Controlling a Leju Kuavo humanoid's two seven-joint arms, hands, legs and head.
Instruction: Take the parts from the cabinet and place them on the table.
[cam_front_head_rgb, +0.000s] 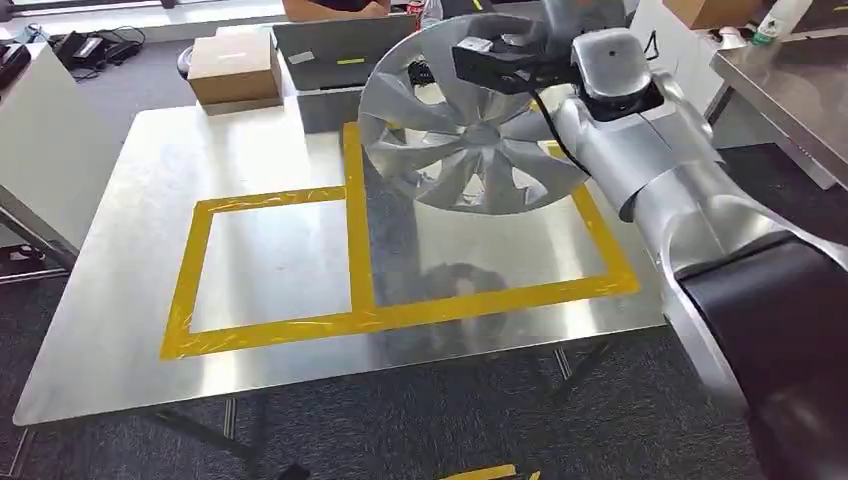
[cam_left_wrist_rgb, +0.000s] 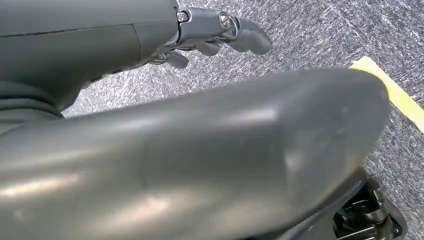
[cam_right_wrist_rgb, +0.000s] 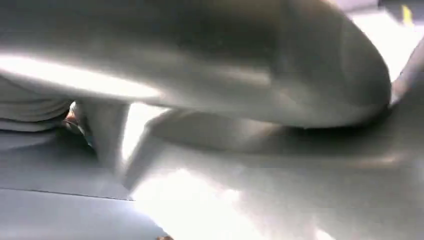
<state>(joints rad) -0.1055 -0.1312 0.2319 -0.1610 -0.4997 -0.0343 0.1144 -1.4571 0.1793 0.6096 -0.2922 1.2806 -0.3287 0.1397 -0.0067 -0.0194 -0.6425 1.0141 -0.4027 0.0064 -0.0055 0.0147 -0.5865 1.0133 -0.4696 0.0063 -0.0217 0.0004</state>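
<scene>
The right robot hand (cam_front_head_rgb: 500, 62) grips a silver wheel cover (cam_front_head_rgb: 470, 135) by its upper rim, holding it tilted above the far right of the desk (cam_front_head_rgb: 120, 300). It hangs over the right-hand box of yellow tape (cam_front_head_rgb: 360, 300), which likely marks where it should go, so lowering comes next. The left robot hand (cam_left_wrist_rgb: 220, 30) hangs over grey carpet, fingers loosely curled and holding nothing.

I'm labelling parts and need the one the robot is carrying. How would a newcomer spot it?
Look at the steel table marked with yellow tape rectangles. Above the right-hand rectangle, the right hand holds a silver wheel cover, tilted. It is the one round, spoked thing; nearby things are boxes.
</scene>
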